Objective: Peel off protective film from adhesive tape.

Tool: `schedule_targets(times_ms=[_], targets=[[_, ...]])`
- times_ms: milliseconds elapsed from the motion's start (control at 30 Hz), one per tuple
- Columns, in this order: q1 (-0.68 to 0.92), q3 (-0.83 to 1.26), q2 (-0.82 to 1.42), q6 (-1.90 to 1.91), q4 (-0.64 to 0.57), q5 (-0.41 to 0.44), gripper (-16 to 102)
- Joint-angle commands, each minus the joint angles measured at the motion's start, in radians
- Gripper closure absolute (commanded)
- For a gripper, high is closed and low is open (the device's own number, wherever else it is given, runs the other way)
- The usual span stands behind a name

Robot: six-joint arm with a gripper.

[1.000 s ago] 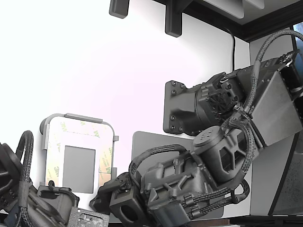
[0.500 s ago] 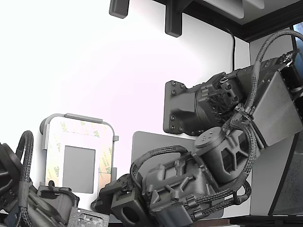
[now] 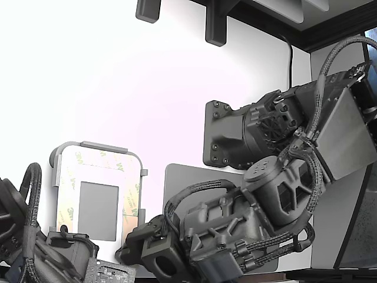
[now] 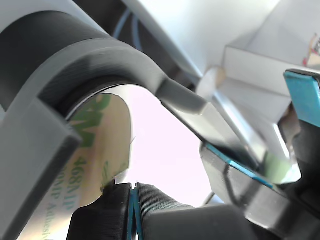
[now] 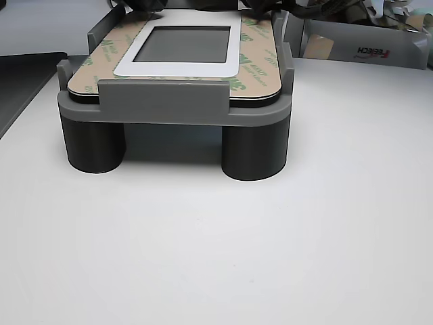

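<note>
Lowered arm; only wrist view shows jaws pinching protective film (image 4: 100,150)

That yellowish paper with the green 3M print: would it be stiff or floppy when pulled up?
Probably floppy: in the wrist view the film looks paper-thin and curves. Likely light, and perhaps tearable, since its edge beside the pincer looks ragged.

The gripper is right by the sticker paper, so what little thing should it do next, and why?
Probably pull gently up and away. In the wrist view the gripper looks pinched on the edge of the protective film, which already curls; the other view shows film still covering the plate's border.
</note>
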Motion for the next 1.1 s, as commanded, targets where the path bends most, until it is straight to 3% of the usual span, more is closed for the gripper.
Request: schedule_targets(times_ms=[0,1067], targets=[[-0.008,-0.005,0.032,-0.005,-0.014,0.000,97],[-0.069,0.095,0.058,-0.052,-0.106,-0.052,97]])
